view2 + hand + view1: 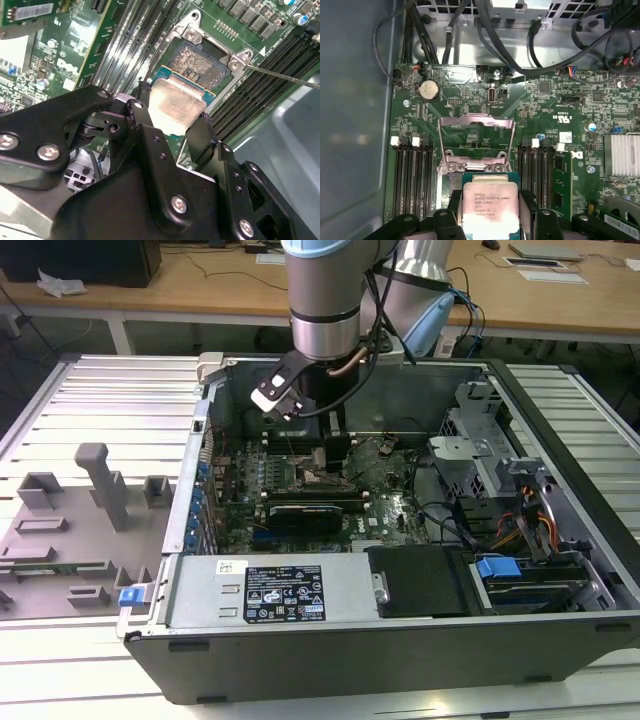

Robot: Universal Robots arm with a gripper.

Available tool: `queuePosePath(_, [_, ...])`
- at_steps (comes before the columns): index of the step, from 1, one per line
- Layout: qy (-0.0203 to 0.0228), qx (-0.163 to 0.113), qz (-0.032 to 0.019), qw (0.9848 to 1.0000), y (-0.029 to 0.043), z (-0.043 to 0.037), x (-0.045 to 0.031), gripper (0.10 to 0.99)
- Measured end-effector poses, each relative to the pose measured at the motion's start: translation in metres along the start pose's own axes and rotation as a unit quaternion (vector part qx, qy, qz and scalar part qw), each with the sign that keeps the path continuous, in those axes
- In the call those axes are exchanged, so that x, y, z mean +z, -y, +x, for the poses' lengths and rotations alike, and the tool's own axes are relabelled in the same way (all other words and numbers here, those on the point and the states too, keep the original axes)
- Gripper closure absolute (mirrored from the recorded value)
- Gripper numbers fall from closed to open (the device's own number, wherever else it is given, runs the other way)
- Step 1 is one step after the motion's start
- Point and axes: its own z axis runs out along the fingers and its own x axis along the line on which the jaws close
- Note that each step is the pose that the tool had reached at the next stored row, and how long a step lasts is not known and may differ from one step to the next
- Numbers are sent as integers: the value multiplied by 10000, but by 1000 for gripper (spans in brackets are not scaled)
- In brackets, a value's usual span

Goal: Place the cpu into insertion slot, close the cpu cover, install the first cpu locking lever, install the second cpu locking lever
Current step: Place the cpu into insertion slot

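In both wrist views my gripper (172, 109) (490, 200) is shut on the cpu (176, 102) (490, 206), a flat square chip with a silvery top, pinched by its two opposite edges between black fingers (141, 116). The chip hovers level, just above the near edge of the insertion slot (199, 61), whose shiny contact field lies bare. The cpu cover (475, 131), a thin metal frame with a square window, stands swung open beyond the slot. A thin locking lever rod (280, 75) sticks out beside the socket. In the exterior view the gripper (335, 445) hangs inside the open computer case over the slot (312, 478).
Black memory slots (412, 175) flank the socket on both sides. A finned heatsink (622, 155) and black cables (520, 50) lie nearby. The case wall (200, 440), a drive cage (480, 450) and a metal box (290, 590) hem in the board. A grey fixture tray (80, 520) lies outside.
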Motion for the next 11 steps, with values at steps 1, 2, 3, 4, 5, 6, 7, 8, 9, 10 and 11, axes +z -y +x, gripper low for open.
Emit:
queuePosePath(1, [1,-1,0,10000,12,12,17,549])
queuePosePath(2, [1,0,1,10000,23,19,28,549])
queuePosePath(3, [1,0,1,10000,31,22,37,549])
queuePosePath(4, [1,2,1,10000,43,24,49,549])
queuePosePath(5, [1,4,1,10000,52,25,58,549])
queuePosePath(6, [2,6,1,10000,59,27,65,549])
queuePosePath(7, [2,8,1,10000,66,29,73,549])
queuePosePath(8, [2,9,1,10000,73,32,80,549])
queuePosePath(9, [2,10,1,10000,78,36,86,549])
queuePosePath(10, [3,12,1,10000,86,42,96,549])
queuePosePath(11, [3,15,1,10000,94,48,108,549])
